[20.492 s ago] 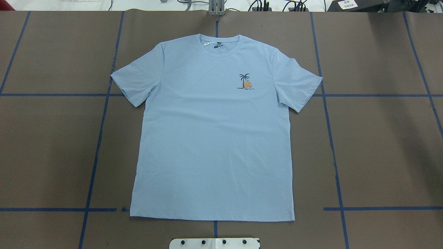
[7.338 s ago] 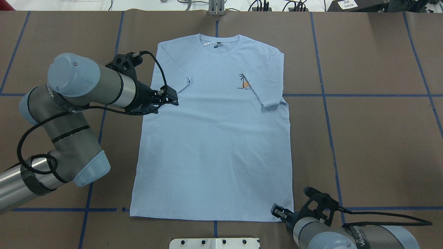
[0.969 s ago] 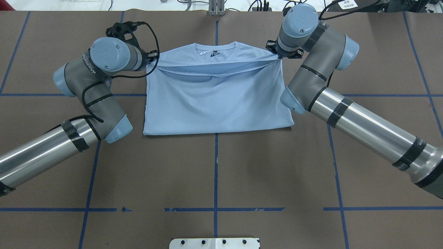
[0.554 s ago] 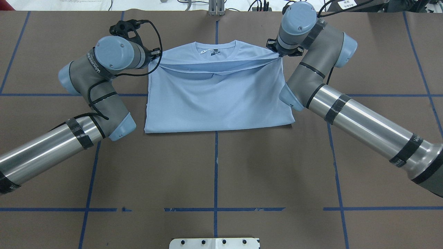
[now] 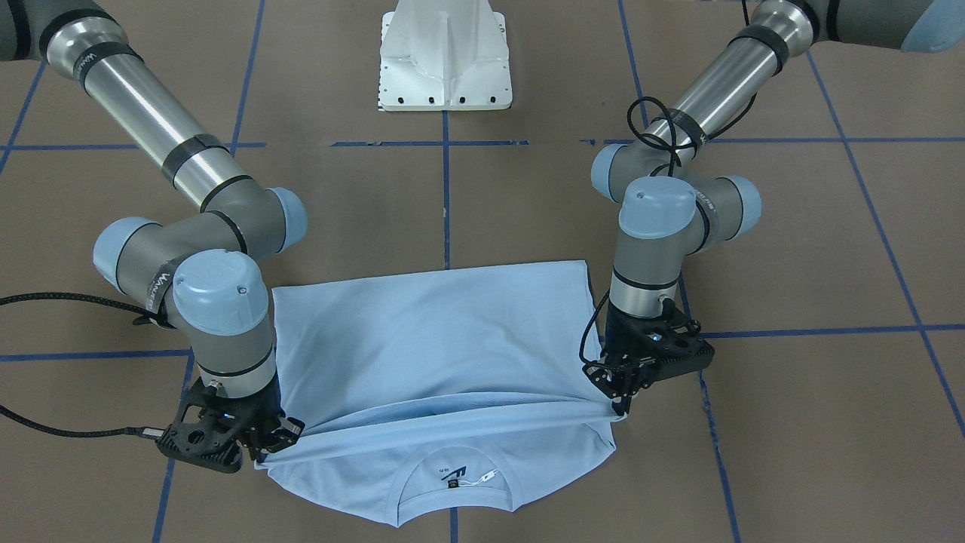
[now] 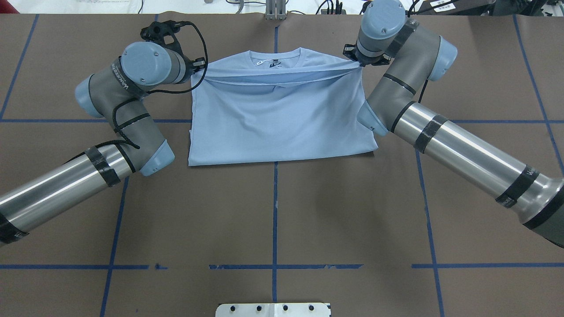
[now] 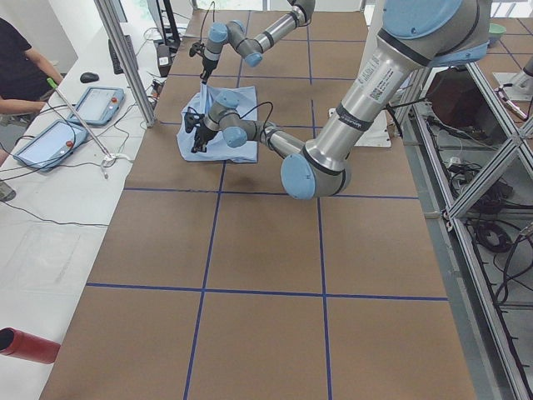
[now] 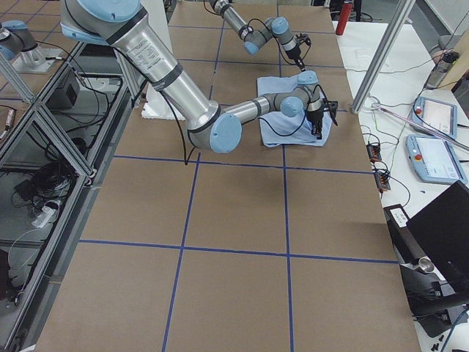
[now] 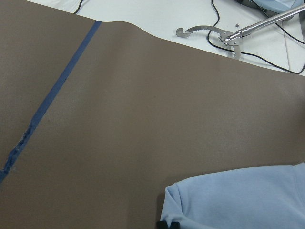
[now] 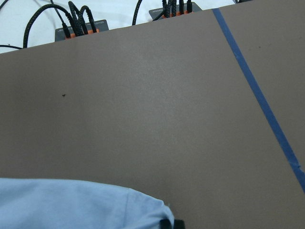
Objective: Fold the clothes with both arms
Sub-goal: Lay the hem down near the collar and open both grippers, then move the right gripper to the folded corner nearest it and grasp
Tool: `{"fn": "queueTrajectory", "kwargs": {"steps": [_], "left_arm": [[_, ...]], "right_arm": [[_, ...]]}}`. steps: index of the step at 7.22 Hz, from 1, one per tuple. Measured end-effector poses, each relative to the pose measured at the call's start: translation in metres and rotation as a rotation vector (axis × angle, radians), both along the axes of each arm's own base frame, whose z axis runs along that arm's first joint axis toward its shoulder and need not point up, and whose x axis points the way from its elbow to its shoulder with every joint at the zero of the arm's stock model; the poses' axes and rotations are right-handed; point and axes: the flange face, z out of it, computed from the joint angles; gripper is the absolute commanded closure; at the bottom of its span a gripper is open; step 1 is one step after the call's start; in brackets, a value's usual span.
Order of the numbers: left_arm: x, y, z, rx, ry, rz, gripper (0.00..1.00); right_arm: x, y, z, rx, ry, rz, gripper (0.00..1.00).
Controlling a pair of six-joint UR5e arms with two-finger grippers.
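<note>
The light blue T-shirt (image 6: 282,119) lies at the far middle of the table, its lower half folded up over the chest. The hem stretches taut just short of the round collar (image 6: 275,55), which shows its dark neck label (image 5: 453,484). My left gripper (image 6: 197,70) is shut on the hem's left corner, and my right gripper (image 6: 358,65) is shut on its right corner. From the front the left gripper (image 5: 620,400) and right gripper (image 5: 268,445) hold the hem slightly above the shirt (image 5: 430,339). Both wrist views show a bunched blue corner (image 9: 238,200) (image 10: 71,205).
Blue tape lines grid the brown table. The white pedestal base (image 5: 445,60) stands at the near edge. Cables and a metal post (image 6: 275,11) line the far edge. A person (image 7: 21,67) sits at a side desk with tablets (image 7: 96,104).
Both grippers have carried the hem a little farther from the robot, toward the collar. The whole folded shirt has slid slightly the same way.
</note>
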Motion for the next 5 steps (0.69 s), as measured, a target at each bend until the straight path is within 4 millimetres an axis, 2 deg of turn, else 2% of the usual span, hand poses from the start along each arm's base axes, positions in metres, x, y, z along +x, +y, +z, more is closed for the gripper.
{"fn": "queueTrajectory", "kwargs": {"steps": [1,3,4,5], "left_arm": [[0.0009,-0.0009,0.0016,-0.002,-0.004,0.001,0.57],[0.0007,-0.0027,0.0032,0.001,-0.012,0.004,0.53],[-0.0019,-0.0043,0.0020,0.008,-0.007,0.003,0.53],[-0.0080,-0.0067,-0.0002,0.023,0.011,-0.001,0.51]], "right_arm": [[-0.0012,0.0002,-0.0020,0.002,-0.001,-0.001,0.89],[-0.0024,0.0001,-0.0059,0.006,-0.005,-0.002,0.57],[-0.0024,0.0005,-0.0080,0.009,-0.008,-0.002,0.49],[-0.0014,0.0007,-0.0096,0.011,-0.011,0.000,0.45]]}}
